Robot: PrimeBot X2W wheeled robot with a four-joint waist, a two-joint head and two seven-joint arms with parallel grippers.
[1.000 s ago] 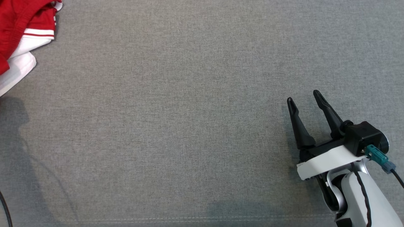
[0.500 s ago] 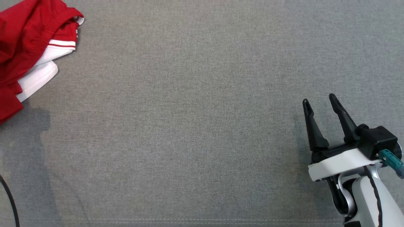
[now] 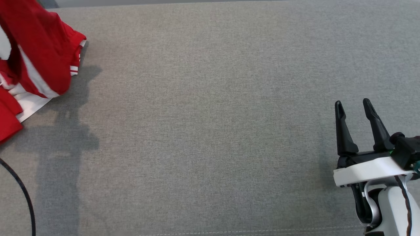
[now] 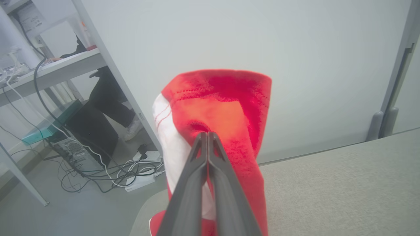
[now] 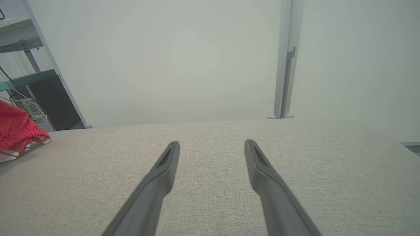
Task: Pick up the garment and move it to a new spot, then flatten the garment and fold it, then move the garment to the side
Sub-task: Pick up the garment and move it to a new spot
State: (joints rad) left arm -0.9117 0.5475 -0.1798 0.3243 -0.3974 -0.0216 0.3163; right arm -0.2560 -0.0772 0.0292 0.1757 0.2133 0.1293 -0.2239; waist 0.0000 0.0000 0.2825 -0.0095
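The left gripper [image 4: 207, 134] has its two dark fingers pressed together on a fold of the red-and-white cloth garment [image 4: 226, 105], which bunches above the tips and hangs down past them. In the head view the garment is at the far left of the grey woven fabric surface [image 3: 210, 131], partly raised, with its lower folds resting on the surface. The right gripper [image 3: 353, 106] hovers well apart at the lower right, fingers spread wide and holding nothing. A thin black cable [image 3: 23, 193] curves at the lower left.
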